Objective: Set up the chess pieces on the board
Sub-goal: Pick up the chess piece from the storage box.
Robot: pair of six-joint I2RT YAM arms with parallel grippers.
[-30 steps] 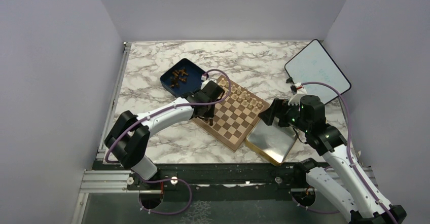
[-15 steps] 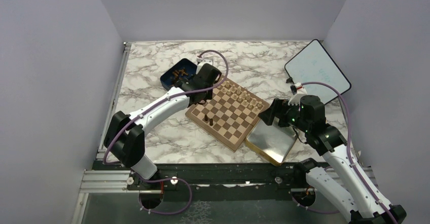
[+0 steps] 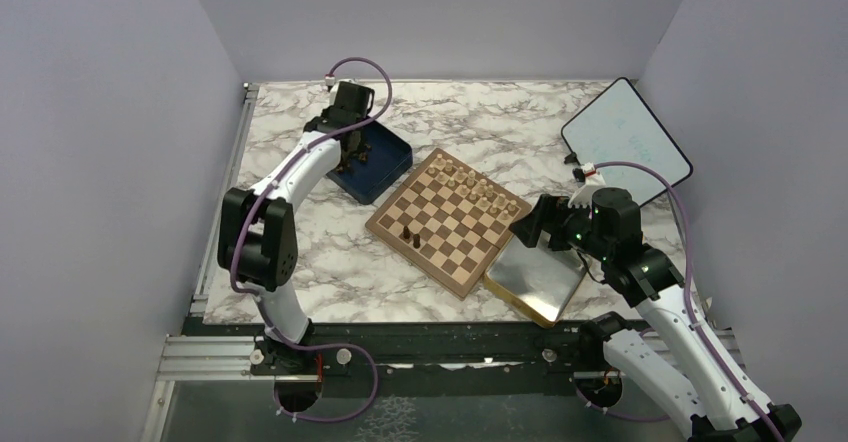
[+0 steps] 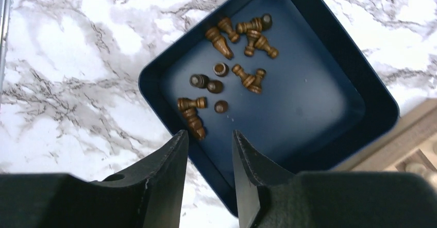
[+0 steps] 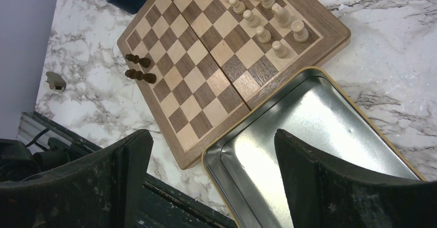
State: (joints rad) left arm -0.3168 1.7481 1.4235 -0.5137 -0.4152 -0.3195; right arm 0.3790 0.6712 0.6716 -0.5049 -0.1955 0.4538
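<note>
Several dark brown chess pieces [image 4: 227, 68] lie loose in the dark blue box [image 4: 319, 99]. My left gripper [image 4: 209, 133] hangs over that box's near rim, open, with nothing between its fingers. In the top view it [image 3: 352, 150] is at the back left. Two dark pieces [image 3: 409, 236] stand near the left corner of the board [image 3: 455, 237], also seen as two dark pieces [image 5: 139, 68] in the right wrist view. My right gripper [image 5: 212, 135] is wide open and empty, above the corner where the board [image 5: 206, 83] meets the metal tray.
Pale beige pieces [image 3: 475, 184] line the board's far edge. An empty gold-rimmed metal tray [image 3: 535, 280] touches the board's right side. A white panel [image 3: 625, 140] lies at the back right. One small grey object lies on the marble near the front edge.
My left arm has swung from the board's left corner back to the blue box, leaving a dark piece standing on the board. The right arm has not moved.
</note>
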